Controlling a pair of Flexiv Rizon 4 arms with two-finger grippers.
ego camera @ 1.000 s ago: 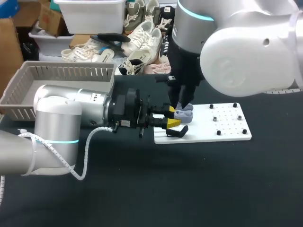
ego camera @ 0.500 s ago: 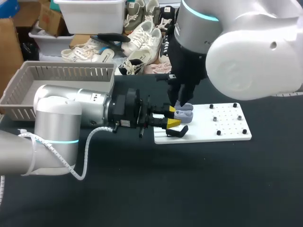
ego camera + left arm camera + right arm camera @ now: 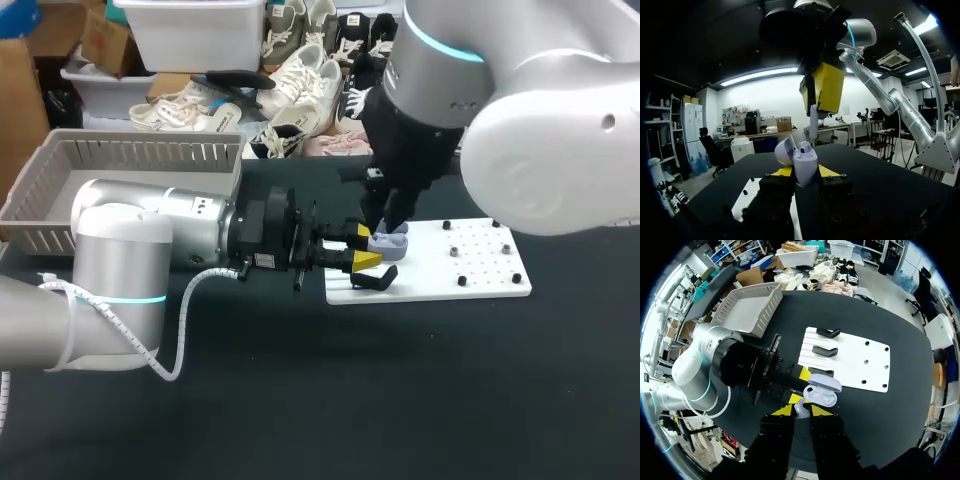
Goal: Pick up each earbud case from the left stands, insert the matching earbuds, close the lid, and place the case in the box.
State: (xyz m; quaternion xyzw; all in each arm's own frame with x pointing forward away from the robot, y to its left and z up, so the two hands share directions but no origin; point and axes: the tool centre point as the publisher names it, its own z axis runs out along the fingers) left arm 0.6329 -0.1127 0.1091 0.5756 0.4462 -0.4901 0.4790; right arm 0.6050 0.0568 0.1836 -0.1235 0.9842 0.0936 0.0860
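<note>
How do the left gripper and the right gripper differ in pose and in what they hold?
The left gripper lies level and holds the open case; the right gripper points down from above and holds an earbud. Both are shut on their load, over the white board.

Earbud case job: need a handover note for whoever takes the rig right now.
Grippers: left gripper shut on the case, lid open, over the board's left end. Right gripper shut on an earbud, just above the case.
Done: case is off its stand; one earbud looks seated in it.
Left: seat this earbud, close the lid, put the case in the basket. I see no other case on the board.
</note>
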